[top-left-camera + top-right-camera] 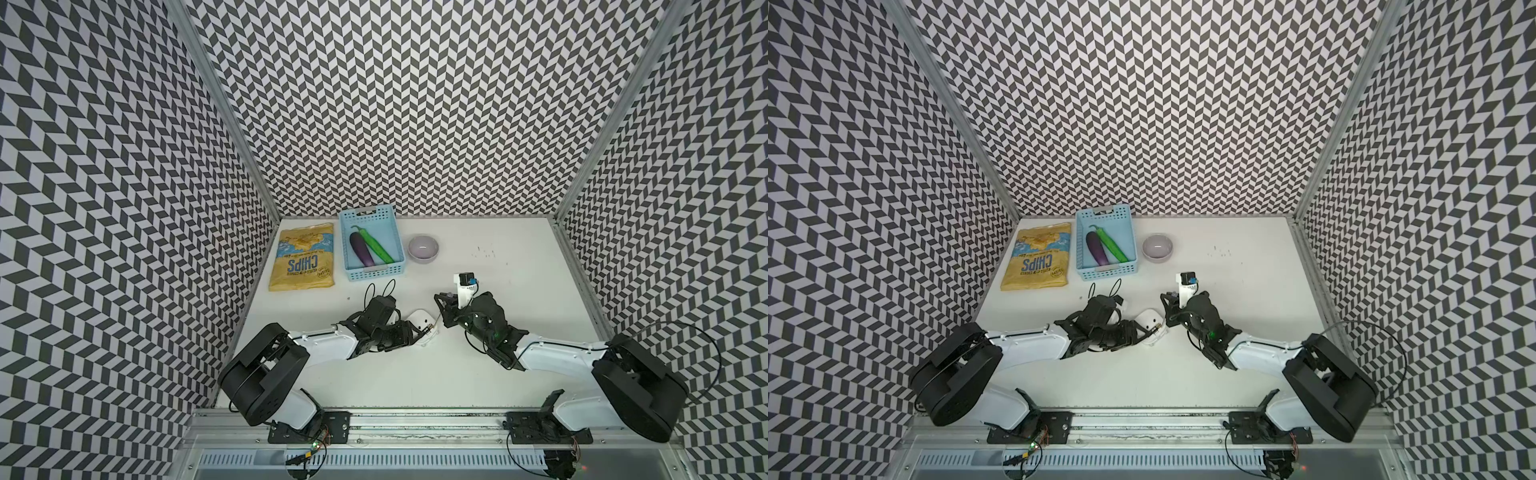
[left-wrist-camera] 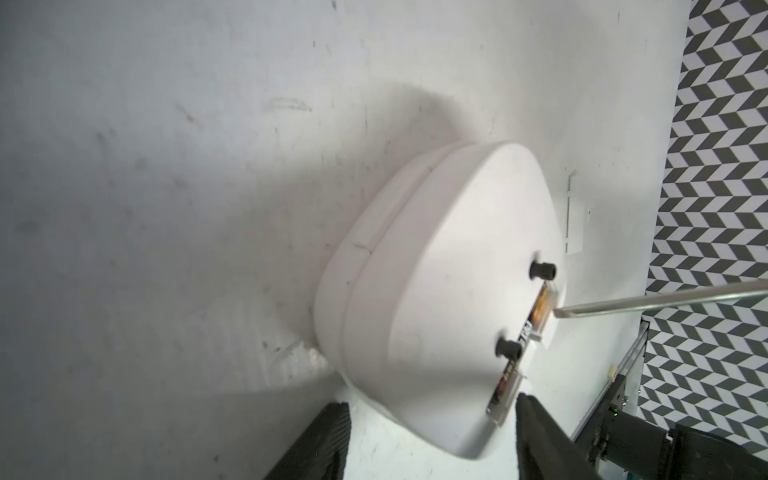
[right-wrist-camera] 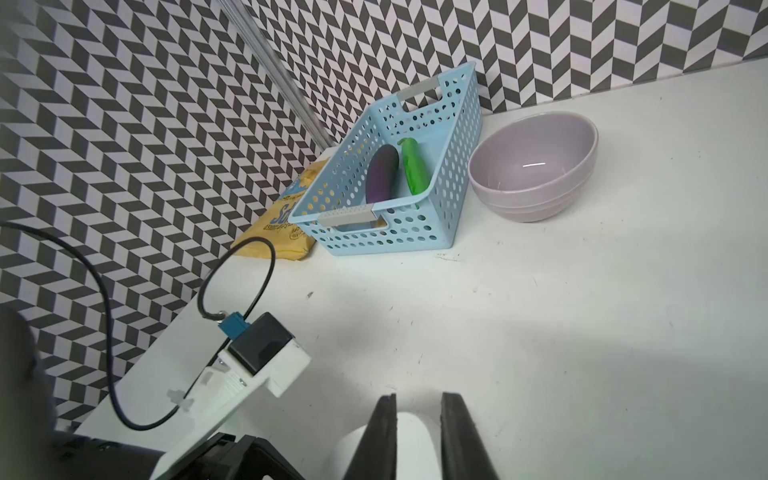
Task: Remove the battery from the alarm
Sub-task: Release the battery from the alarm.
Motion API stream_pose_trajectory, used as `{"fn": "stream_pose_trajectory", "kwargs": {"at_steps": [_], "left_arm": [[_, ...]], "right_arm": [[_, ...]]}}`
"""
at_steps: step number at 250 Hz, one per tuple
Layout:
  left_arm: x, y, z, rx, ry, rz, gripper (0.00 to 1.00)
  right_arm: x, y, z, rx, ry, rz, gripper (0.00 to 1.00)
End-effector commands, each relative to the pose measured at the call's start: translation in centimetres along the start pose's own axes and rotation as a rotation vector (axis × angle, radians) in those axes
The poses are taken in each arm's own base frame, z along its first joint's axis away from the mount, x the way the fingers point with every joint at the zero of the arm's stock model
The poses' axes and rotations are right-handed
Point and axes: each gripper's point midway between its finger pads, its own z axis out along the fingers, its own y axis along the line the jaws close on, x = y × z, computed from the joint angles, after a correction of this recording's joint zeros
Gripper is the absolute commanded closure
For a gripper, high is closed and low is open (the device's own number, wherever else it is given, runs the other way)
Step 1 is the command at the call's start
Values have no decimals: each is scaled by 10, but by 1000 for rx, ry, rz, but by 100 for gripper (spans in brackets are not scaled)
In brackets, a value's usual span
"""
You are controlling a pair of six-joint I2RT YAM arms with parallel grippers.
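Observation:
The white alarm (image 1: 419, 322) (image 1: 1150, 322) lies at mid-table with its plain back and two black knobs turned up. The battery (image 2: 524, 332), dark with a gold end, sits in the slot along the back's edge. My left gripper (image 2: 431, 405) (image 1: 415, 332) is open, with its fingers on either side of one corner of the alarm (image 2: 436, 291); a gap shows at one finger. My right gripper (image 3: 417, 397) (image 1: 441, 313) hovers just right of the alarm, shut on a screwdriver. The tip of its metal shaft (image 2: 665, 299) rests at the battery's gold end.
A yellow chips bag (image 1: 302, 257), a blue basket (image 1: 376, 274) holding an eggplant and a green vegetable, and a lilac bowl (image 1: 423, 248) stand along the back. A thin white flat plate (image 2: 575, 216) lies on the table beside the alarm.

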Motion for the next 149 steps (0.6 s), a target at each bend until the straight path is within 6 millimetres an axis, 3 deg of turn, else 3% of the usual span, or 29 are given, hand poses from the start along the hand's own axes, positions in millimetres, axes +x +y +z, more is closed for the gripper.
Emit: {"fn": "stream_pose_trajectory", "kwargs": {"at_steps": [1,97,149], "left_arm": [[9,11,5,-51,45,-20,43],[10,21,6,-87,46,-34,53],[10,23,6,-93,44,-35,58]], "right_arm": [[-21,12,4,-24,-76,-32,100],[-17,13,11,-26,-58,-94,100],[2,22,11,-124,57,45,100]]}}
